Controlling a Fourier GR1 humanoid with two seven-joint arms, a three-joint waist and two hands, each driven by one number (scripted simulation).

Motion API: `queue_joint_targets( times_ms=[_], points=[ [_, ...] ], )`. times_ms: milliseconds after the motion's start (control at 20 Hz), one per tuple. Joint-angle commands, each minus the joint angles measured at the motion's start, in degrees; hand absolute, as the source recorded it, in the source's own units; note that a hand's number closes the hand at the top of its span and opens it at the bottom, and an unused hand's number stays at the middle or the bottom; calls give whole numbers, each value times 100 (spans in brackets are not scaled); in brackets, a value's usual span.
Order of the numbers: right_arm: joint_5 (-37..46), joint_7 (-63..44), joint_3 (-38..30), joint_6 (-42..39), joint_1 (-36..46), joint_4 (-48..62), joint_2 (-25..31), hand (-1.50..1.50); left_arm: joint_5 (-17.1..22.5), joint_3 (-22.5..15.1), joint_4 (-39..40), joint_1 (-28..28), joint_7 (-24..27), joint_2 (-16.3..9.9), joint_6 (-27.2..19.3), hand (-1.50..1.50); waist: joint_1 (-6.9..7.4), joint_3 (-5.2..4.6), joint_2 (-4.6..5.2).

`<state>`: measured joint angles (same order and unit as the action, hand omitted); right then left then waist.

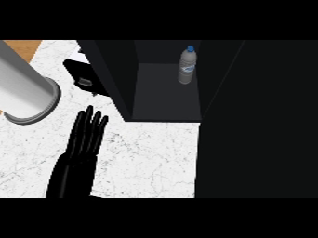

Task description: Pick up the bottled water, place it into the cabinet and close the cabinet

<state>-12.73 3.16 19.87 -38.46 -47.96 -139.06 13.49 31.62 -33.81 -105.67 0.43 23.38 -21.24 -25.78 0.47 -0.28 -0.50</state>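
At the far left a large grey cylinder (17, 86) with a ringed rim leans over the white marbled counter (148, 158), with a strip of wood-toned surface (21, 46) showing behind it at the upper left. Just right of the cylinder a small black boxy object (82, 74) sits beside the cabinet's left wall (what it is cannot be told).

Below these, the left hand (85, 135) lies over the counter with its black fingers straight and held close together, pointing up the view towards the cabinet, holding nothing.

The cabinet (165, 100) is dark and matte, with flat panels and an open front; its floor is a smooth dark-grey shelf. The bottled water (187, 65) stands upright inside, at the back right of that shelf, clear with a blue cap and a pale label.

At the right a broad black panel (265, 121) fills the view and covers the counter there.
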Motion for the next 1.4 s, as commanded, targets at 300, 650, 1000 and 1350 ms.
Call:
queue_joint_targets(
  times_ms=[300, 650, 1000, 1350],
  points=[
    [2023, -1084, 1881, 641, 714, -1171, -480, 150, 296, 379, -665, 1010, 345, -480, 377, -150, 51, -10, -13],
    [2398, -1854, 2540, 907, 1815, -842, -793, 150, 536, 890, -664, 1221, 452, -849, 742, -150, 146, -34, -7],
    [2515, -2655, 2751, 1325, 3000, -413, -1318, 150, 704, 1047, -781, 1568, 610, -1013, 1086, -150, 202, -48, -6],
    [2566, -2981, 2861, 1940, 4066, 193, -1317, 150, 924, 1289, -715, 1696, 664, -1134, 1387, -150, 153, -45, 18]
  ],
)
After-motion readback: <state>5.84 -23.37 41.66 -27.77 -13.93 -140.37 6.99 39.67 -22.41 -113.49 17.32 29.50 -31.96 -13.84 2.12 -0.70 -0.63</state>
